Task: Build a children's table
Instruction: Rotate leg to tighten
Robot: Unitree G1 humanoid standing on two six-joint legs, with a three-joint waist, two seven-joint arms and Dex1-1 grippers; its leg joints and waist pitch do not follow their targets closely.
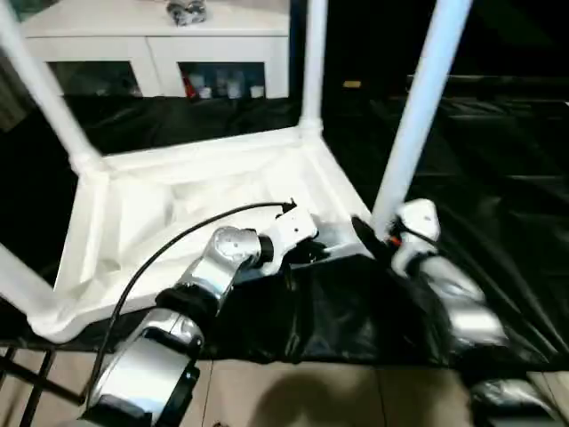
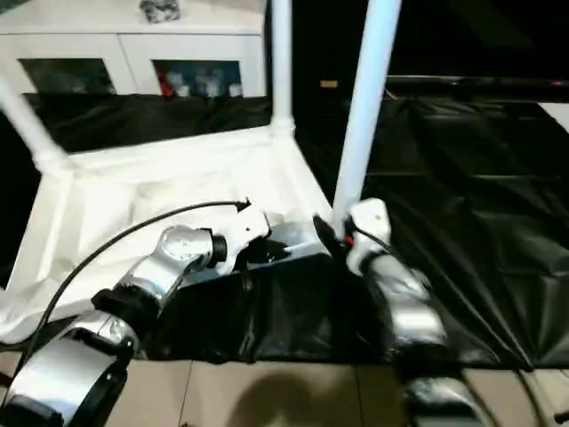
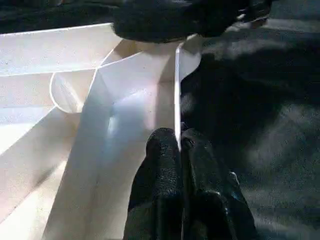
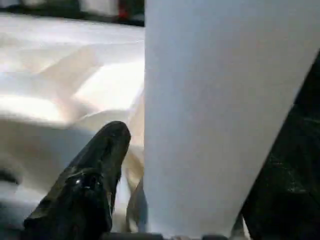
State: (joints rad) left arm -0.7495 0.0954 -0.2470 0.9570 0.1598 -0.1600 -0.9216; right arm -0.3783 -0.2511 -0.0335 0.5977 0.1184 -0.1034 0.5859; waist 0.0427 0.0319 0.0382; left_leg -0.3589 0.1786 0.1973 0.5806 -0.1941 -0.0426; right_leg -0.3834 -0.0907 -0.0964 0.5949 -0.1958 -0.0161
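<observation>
The children's table top (image 1: pixel 178 191) lies upside down on black cloth, ribbed underside up. Three legs stand in its corner sockets: a far left one (image 1: pixel 44 89), a far right one (image 1: pixel 313 62) and a near right one (image 1: pixel 418 116). A fourth leg (image 1: pixel 18 285) slants off at the near left corner. My left gripper (image 3: pixel 180 142) is shut on the thin near rim of the top, close to the near right corner. My right gripper (image 1: pixel 373 236) is at the foot of the near right leg (image 4: pixel 215 115). One finger (image 4: pixel 107 145) stands slightly off the tube, and the other is hidden behind it.
A white cabinet (image 1: pixel 151 44) with glass doors stands behind the table top. Black cloth (image 1: pixel 498 178) covers the ground to the right and in front. Bare floor (image 1: pixel 293 391) shows at the near edge. A black cable (image 1: pixel 178 240) arcs over my left forearm.
</observation>
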